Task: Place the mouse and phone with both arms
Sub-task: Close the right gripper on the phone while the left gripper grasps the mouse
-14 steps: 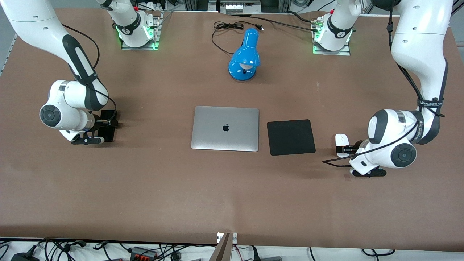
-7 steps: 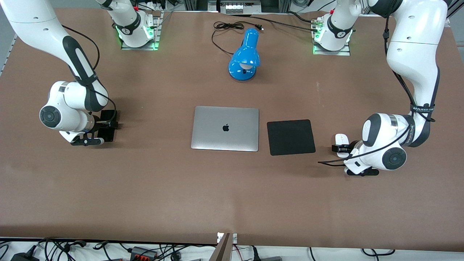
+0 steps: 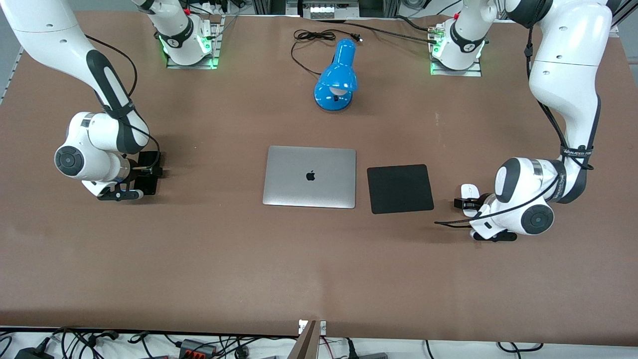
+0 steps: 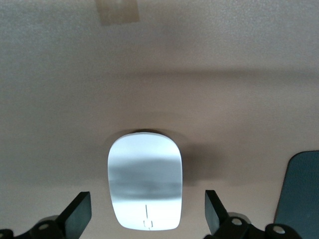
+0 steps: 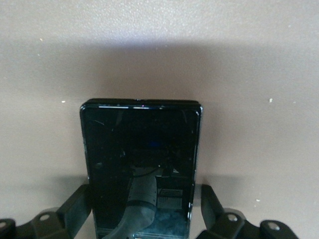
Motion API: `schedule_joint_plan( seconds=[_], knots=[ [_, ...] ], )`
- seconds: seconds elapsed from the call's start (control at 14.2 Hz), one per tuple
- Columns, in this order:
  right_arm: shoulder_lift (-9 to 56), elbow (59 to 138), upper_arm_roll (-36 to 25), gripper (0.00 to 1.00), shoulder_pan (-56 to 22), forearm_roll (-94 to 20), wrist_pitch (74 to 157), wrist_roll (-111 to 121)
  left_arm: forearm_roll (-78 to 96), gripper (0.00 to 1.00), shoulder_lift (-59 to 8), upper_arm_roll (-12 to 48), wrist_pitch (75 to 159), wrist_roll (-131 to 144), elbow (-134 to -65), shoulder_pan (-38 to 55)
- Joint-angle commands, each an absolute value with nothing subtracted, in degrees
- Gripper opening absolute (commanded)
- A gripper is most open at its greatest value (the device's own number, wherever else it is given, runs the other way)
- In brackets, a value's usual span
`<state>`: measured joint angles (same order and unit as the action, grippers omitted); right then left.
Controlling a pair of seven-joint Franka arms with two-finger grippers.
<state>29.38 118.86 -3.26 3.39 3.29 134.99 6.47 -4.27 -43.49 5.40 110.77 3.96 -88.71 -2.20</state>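
**benchrat:** So where's everything sitting? The small glossy white oval mouse (image 3: 469, 195) is lying on the brown table (image 3: 299, 269) at the left arm's end, beside the flat black square mouse pad (image 3: 400, 188) but clear of it. The slim black glass-faced phone (image 3: 147, 175) is flat on the table at the right arm's end, well apart from the closed silver laptop (image 3: 309, 176).

**servo_sam:** And the grippers? The left gripper (image 4: 147, 219) is down low around the mouse, jaws spread wide, with bare table showing between each finger (image 4: 77, 215) and the shell. So it's straddling, not gripping. The mouse's long axis runs across the line between the two fingers, so closing would pinch its narrow sides. Good setup.

**benchrat:** Right gripper (image 5: 144, 214) is much the same, except its fingers (image 5: 77, 206) sit close to the phone's long edges. There's hardly any gap, but I read it as only starting to close on the phone. The phone's length points straight out from the wrist, so it would squeeze across the narrow width.

**servo_sam:** Both are slick. The mouse shell is rounded and shiny, and I'd guess it could squirt out if pinched above its widest part. The phone is thin glass with hard edges and not much to bite.

**benchrat:** There's also a blue desk lamp (image 3: 337, 80) with a black cord closer to the bases. Not in the way.
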Motion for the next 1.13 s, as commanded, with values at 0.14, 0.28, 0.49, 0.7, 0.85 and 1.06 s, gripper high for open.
schedule_joint_plan(
  seconds=[0.14, 0.28, 0.49, 0.7, 0.85, 1.06],
  knots=[
    [31.0, 117.6, -3.3, 0.52, 3.4, 3.1, 134.9, 7.3, -3.4, 1.00, -43.9, 5.3, 112.4, -0.1, -88.9, -2.8],
    [31.0, 117.5, -3.3, 0.34, 3.4, 3.3, 134.7, 7.5, -3.3, 1.00, -43.9, 5.3, 112.5, 0.0, -89.3, -2.8],
    [30.8, 117.4, -3.3, 0.27, 3.5, 3.3, 134.7, 9.6, -3.2, 1.00, -43.9, 5.4, 112.7, 0.0, -89.4, -2.8],
    [29.2, 116.5, -3.3, 0.27, 3.8, 3.3, 133.5, 13.0, -3.2, 1.00, -43.9, 5.4, 112.6, 0.0, -89.4, -2.8],
    [26.3, 116.4, -3.3, 0.26, 3.4, 3.3, 129.0, 13.0, -3.1, 0.95, -43.9, 5.4, 112.6, 0.0, -89.5, -2.8],
    [21.7, 112.4, -2.5, 0.26, 1.9, 3.0, 120.6, 12.2, -3.1, 0.83, -43.9, 5.4, 112.6, 0.0, -89.6, -2.7]
  ],
)
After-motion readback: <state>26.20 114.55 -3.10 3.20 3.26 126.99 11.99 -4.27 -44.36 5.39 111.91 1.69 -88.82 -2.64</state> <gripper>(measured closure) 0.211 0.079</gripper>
